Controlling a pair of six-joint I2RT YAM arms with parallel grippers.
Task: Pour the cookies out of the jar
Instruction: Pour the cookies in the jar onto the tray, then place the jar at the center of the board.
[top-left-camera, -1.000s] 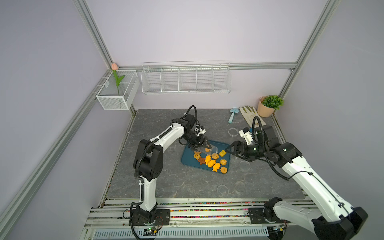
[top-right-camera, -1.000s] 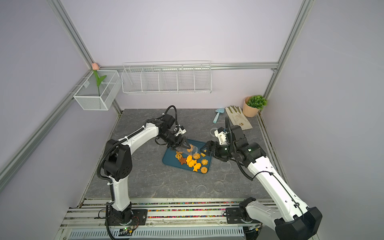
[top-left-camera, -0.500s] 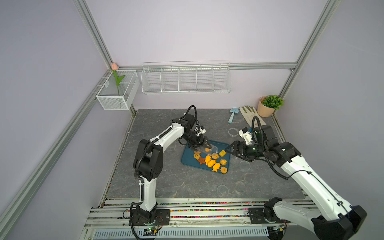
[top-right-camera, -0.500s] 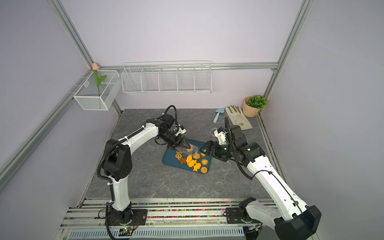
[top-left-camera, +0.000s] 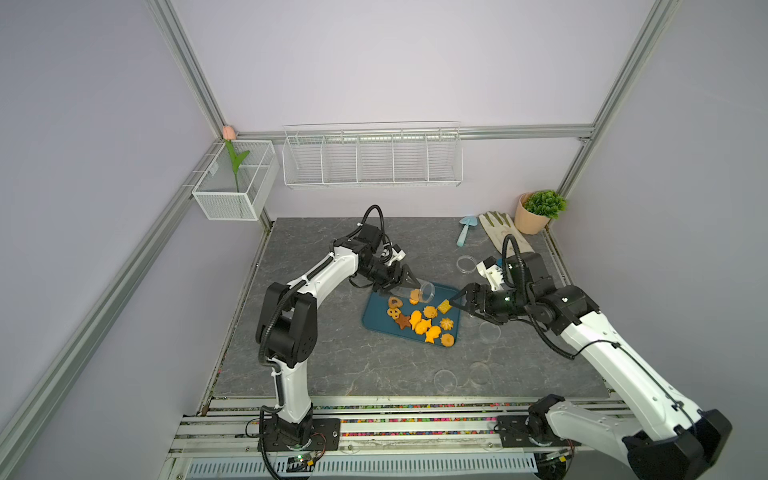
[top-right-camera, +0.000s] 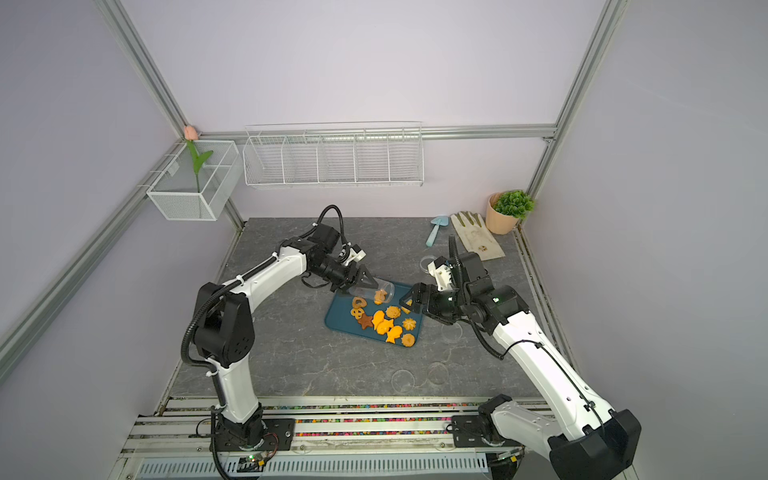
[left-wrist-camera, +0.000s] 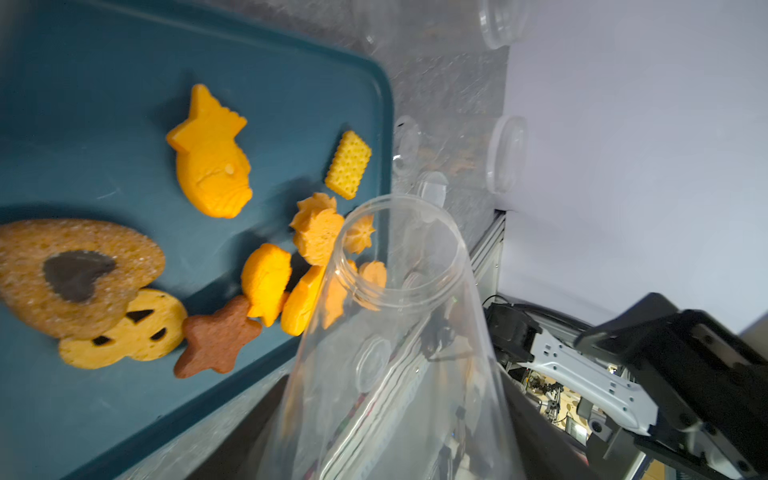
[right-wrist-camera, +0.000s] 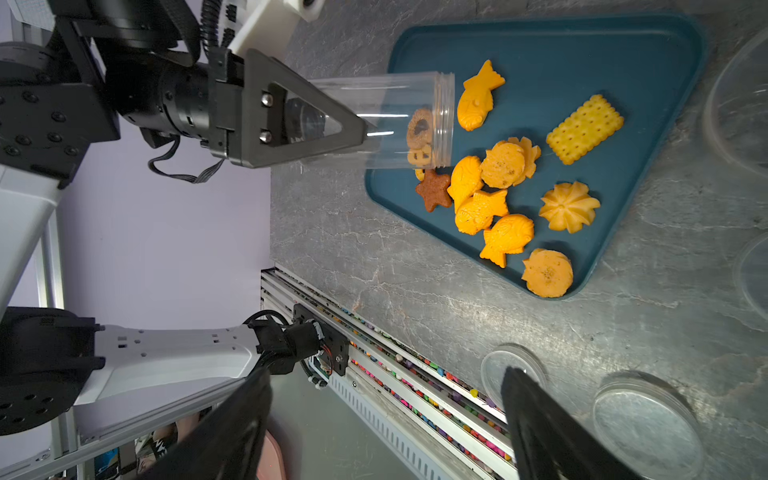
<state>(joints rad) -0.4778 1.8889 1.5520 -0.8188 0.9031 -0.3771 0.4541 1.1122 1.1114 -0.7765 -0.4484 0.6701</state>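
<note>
In both top views my left gripper (top-left-camera: 401, 284) is closed on the base end of the jar (top-left-camera: 417, 292). The jar slants down, with its mouth above the far part of the tray (top-left-camera: 374, 322), close to the edge. The cookies (top-left-camera: 422, 322) lie on the tray, and the waffle one is near the rim on the right side. My right gripper (top-right-camera: 409, 302) hangs just beside that rim, jaws apart and holding nothing. Clear lids (top-left-camera: 488, 331) and standing jars sit on the table (top-left-camera: 316, 357) around the right arm. On the left of the tray I have free grey surface.

In the left wrist view I look along the jar to its mouth. Some cookies show through the clear wall, lying on the tray.

In the right wrist view the spread fingers (right-wrist-camera: 552, 428) frame one lid and the front rail (right-wrist-camera: 395, 357). A round cookie lies just beside the tray's near rim.
</note>
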